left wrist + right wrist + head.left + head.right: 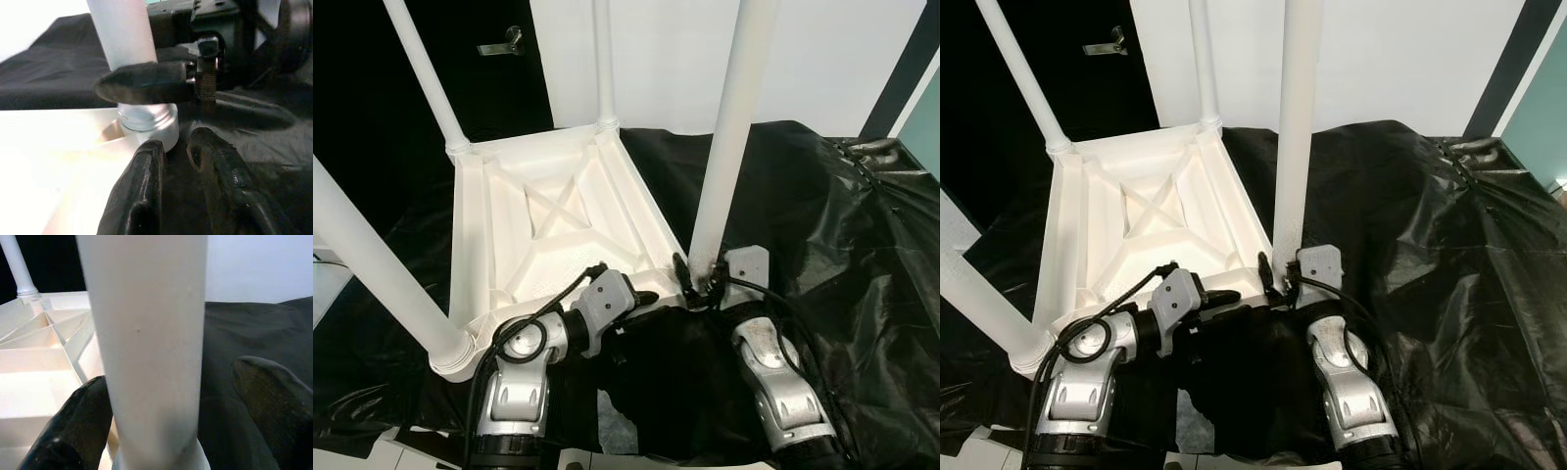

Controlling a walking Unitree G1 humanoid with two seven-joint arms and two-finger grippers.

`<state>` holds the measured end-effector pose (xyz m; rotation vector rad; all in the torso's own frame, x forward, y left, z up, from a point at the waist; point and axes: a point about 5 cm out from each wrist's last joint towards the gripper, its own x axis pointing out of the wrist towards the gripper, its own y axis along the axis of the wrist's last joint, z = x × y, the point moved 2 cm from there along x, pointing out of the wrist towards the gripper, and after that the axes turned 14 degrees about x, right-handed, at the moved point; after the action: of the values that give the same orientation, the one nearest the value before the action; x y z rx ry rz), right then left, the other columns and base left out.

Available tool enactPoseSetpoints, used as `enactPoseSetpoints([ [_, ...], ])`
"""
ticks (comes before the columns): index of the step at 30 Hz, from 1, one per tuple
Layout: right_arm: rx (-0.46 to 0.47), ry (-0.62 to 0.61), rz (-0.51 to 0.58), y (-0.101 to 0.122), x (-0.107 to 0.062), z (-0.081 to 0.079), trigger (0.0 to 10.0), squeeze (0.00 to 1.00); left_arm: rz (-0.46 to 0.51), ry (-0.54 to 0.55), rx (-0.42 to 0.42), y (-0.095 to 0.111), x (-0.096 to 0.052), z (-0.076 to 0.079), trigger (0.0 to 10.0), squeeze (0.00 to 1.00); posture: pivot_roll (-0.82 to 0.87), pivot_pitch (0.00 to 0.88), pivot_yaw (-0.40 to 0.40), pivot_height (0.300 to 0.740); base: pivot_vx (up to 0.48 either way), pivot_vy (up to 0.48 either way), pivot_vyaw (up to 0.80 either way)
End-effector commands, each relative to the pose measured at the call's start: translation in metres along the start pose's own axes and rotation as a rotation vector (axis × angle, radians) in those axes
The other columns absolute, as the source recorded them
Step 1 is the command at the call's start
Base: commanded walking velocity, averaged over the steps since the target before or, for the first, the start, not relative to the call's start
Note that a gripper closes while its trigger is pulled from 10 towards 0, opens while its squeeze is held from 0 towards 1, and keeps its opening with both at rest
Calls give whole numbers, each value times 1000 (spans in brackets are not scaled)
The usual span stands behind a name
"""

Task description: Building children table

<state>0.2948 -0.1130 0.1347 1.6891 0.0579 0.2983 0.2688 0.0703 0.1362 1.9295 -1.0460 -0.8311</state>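
A white children's table [558, 211] lies upside down on a black cloth, its ribbed underside facing up and its legs standing upward. My right gripper [700, 279] is at the base of the near right leg [729, 147]. It is open, with a finger on each side of the leg [151, 342]; one finger [83, 416] touches it and the other stands off. My left gripper [641, 297] lies low beside that same corner. Its fingers [146, 166] are a narrow gap apart, holding nothing, and point at the leg's socket [149, 122].
The black cloth [822, 245] spreads wide to the right. Three other legs rise at near left [372, 264], far left [426, 78] and far middle [603, 59]. Behind are a white wall [822, 59] and a dark door with a handle [504, 41].
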Motion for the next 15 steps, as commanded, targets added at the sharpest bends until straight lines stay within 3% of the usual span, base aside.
enactPoseSetpoints([
  [1,-3,5,30,6,-6,1,10000,71,-71,334,-50,-6,-3,-19,10000,0,65,0,1,740,0,0,0],
  [2,-5,-9,37,8,-10,3,10000,0,-57,342,-75,-5,-2,-17,10000,0,63,0,4,740,0,0,0],
  [11,31,-24,53,13,-23,8,10000,0,-69,429,-129,-10,-7,-21,10000,0,52,0,15,740,0,0,0],
  [15,15,-69,41,9,-30,17,10000,0,-103,587,-177,-21,-18,-26,10000,0,50,0,17,740,0,0,0],
])
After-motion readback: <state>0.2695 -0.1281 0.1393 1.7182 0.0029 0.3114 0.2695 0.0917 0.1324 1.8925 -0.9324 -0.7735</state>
